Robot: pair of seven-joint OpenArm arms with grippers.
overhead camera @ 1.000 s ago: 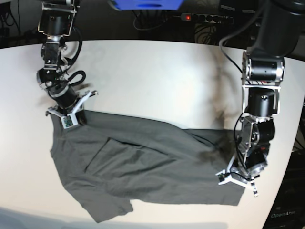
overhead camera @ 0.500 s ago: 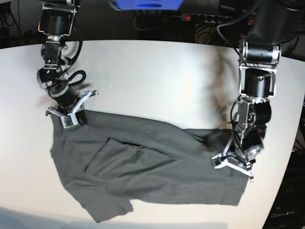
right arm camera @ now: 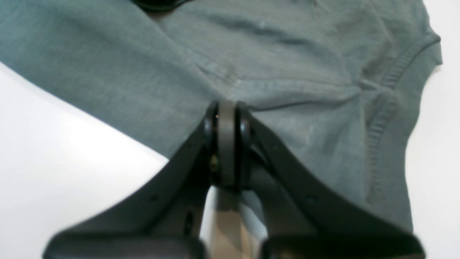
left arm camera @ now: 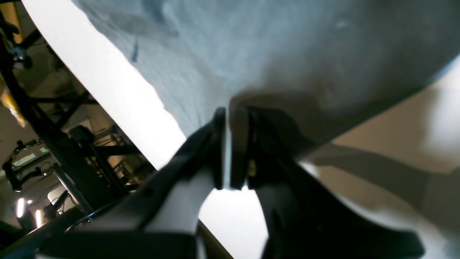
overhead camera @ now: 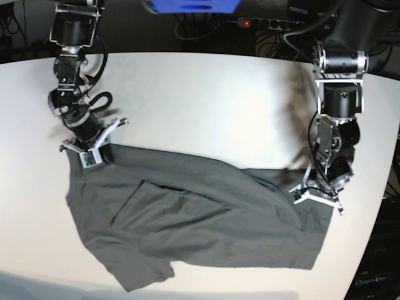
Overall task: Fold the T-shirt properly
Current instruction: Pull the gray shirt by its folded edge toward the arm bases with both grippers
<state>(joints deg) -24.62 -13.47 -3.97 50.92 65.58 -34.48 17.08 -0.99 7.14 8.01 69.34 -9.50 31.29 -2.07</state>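
Two grippers, left (overhead camera: pixel 317 197) and right (overhead camera: pixel 91 152), pinch cloth | T-shirt (overhead camera: pixel 187 219): matte grey cotton, creased | table (overhead camera: pixel 200 100): smooth white

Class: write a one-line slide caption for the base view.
Both arms pinch opposite edges of the dark grey T-shirt lying wrinkled on the white table.

No legible text anywhere (bottom-right cabinet lettering too small)
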